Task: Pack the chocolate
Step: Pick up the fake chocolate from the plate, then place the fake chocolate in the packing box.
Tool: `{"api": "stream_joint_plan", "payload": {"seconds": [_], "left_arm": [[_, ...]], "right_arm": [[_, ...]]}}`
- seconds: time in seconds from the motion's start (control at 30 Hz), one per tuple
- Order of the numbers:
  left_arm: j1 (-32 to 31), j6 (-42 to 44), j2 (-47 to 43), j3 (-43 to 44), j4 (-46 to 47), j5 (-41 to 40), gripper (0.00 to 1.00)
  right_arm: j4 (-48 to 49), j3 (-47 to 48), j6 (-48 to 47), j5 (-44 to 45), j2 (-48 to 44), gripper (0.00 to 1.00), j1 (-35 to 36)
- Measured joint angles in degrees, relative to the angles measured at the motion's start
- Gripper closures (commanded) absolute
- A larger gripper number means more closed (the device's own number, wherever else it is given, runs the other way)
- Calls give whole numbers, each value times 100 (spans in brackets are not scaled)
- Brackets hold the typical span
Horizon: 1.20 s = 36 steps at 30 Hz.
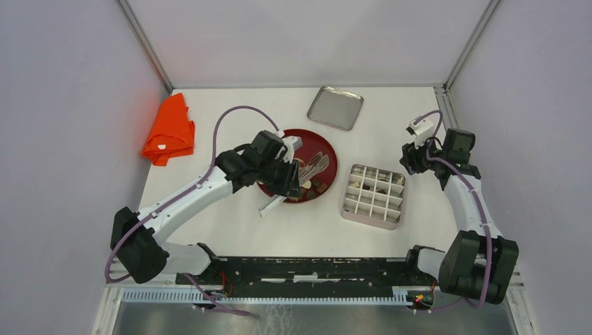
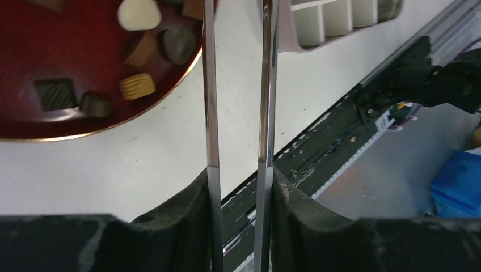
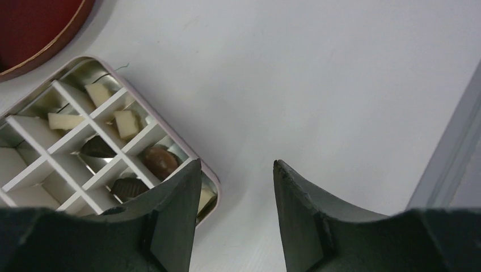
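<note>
I'm seeing the left gripper [image 2: 240, 181] clamping steel tongs [image 2: 211, 85] over the red plate [image 2: 34, 45] of chocolates [image 2: 136, 85]. The right gripper [image 3: 237, 170] is hanging spread and empty beside the divided tin [image 3: 79, 68].

**A:** Bright, even light from overhead here: soft, faint shadows under the arms, white table [image 1: 314, 230] nearly washed out.

**B:** Glare streaks down the metal tongs [image 2: 210, 113], the red plate [image 2: 68, 51] gleams at its rim, and the near fingers [image 2: 176, 238] look soft.
</note>
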Motion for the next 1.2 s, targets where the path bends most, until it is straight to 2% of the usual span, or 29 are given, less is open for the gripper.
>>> {"api": "stream_joint_plan", "payload": {"seconds": [0.13,0.5,0.8,1.2], "left_arm": [[-396,-247,210,85,538,225,98],[-1550,-514,1696,881,1598,321,98],[-1967,-599,2769,1646,1827,306,98],[-2168,-595,3550,2404,1670,76,94]], "right_arm": [[339,-59,420,498,-103,43,-2],[1032,-243,1325,1939,-282,39,-2],[1174,-256,1453,2210,-323,39,-2],[1204,-256,1453,2214,-323,39,-2]]}}
